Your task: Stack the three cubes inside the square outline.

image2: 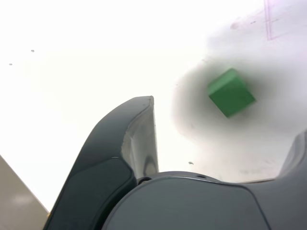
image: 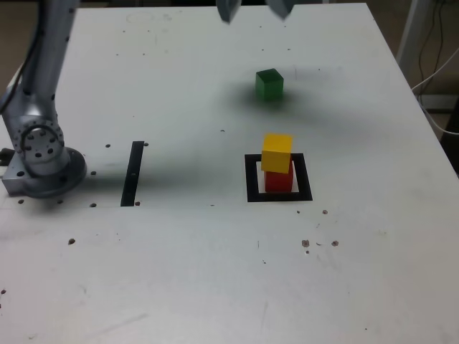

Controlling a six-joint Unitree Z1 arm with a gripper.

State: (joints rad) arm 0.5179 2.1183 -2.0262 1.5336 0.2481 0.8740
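The green cube [image: 270, 86] sits alone at the far side, beyond the square outline [image: 254, 196]. There the yellow cube [image: 277, 153] rests on the red cube [image: 279, 180], a little off centre. The gripper [image: 253, 8] is above the green cube, its 2 fingers wide apart, holding nothing. I judge the step is picking this 3rd cube: turn the fingers to match its faces, descend straight, close gently. Later, carry it high, because the 2-cube stack could be knocked. The black strip [image: 133, 174] at left is not in the way.

green cube [image: 270, 85] | yellow cube [image: 277, 153] | red cube [image: 278, 180] | square outline [image: 254, 195] black around white
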